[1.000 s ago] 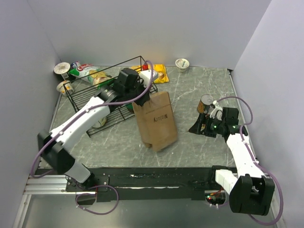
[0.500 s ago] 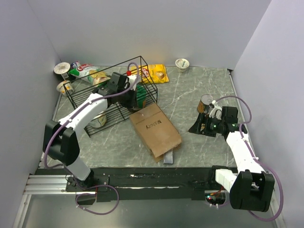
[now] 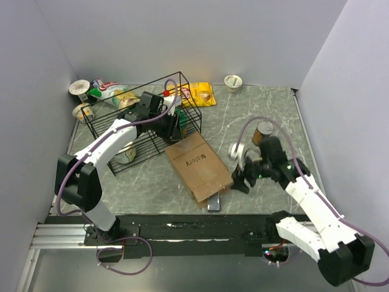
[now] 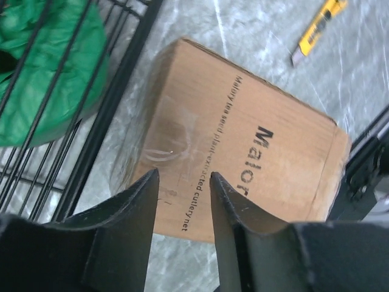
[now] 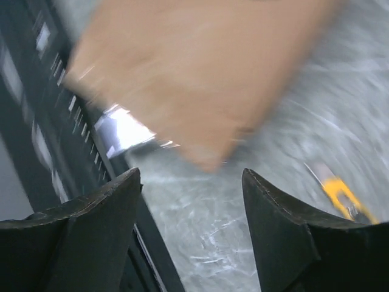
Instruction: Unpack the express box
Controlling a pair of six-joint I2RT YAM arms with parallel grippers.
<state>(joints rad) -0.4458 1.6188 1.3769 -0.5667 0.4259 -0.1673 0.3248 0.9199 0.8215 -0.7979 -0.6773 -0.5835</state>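
The express box [image 3: 199, 165], a brown carton with dark print, lies flat on the table in front of the basket. It fills the left wrist view [image 4: 243, 140] and shows blurred in the right wrist view [image 5: 200, 67]. My left gripper [image 3: 174, 129] hovers over the box's far-left corner by the basket, with its jaws [image 4: 184, 179] apart and empty. My right gripper [image 3: 239, 180] is well above the table at the box's right side, with its jaws [image 5: 191, 176] wide apart and empty. A silvery piece [image 3: 214, 204] sticks out from under the box's near edge.
The black wire basket [image 3: 100, 125] holds a green bag [image 4: 42, 73]. A yellow utility knife [image 4: 318, 30] lies right of the box. A can [image 3: 263, 130], a white cup [image 3: 233, 81], a yellow snack bag [image 3: 199, 94] and several cups and packets at the back left stand around.
The left gripper let go of the box, which fell flat onto the table, and drew back toward the basket. The right arm swung left, up to the box's right side.
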